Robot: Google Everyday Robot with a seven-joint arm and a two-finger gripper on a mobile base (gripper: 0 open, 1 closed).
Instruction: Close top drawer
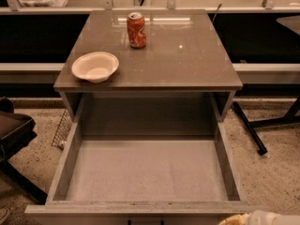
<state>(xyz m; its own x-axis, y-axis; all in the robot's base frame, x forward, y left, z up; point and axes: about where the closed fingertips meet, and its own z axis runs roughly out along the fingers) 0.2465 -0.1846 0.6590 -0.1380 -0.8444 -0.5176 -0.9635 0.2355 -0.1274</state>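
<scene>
The top drawer (145, 172) is pulled far out of the grey cabinet toward the camera. It is empty and its light grey floor shows. Its front panel's top edge (140, 208) runs along the bottom of the view, with a bit of the dark handle (145, 222) at centre. My gripper (262, 218) shows only as a pale rounded part at the bottom right corner, overlapping the drawer's front corner.
On the cabinet top (187, 60) stand a white bowl (95, 66) at front left and a dented red soda can (136, 30) at the back. A dark chair (14, 135) is at left, a black table leg (248, 128) at right, and a wire basket (63, 130) stands by the cabinet's left side.
</scene>
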